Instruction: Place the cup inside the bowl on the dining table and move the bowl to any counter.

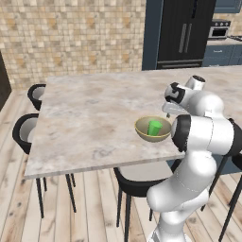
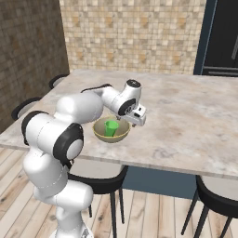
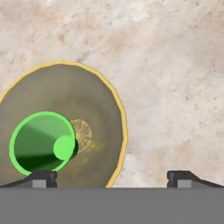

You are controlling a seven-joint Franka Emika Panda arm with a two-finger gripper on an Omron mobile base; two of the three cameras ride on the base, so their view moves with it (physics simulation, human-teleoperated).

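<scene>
The cup (image 1: 154,127) stands upright inside the bowl (image 1: 152,129), a little off the bowl's centre, so the first half of the task reads as done. The bowl sits on the dining table (image 1: 94,118) near its front edge, right in front of the arm.

The gripper (image 3: 112,177) hangs just above the bowl with its jaws spread wide and nothing between them. In the hand view one fingertip (image 3: 41,178) sits over the bowl's interior near the cup, the other (image 3: 183,177) over bare table outside the yellowish rim.

Step in hand, as you should judge it: taking hold of the bowl by its rim.

- You already straddle the wall on the right side. Keep that line and come straight down.
- Watch the inner finger. It is close to the cup; if it nudges the cup on the way down, the cup may tip or ride up the bowl's slope.
- The wall slopes, so seat the fingers well below the rim before you close.
- Lift level and slowly; a tilted bowl can shed the cup.

The counter for the drop-off cannot be picked out clearly from here.
</scene>
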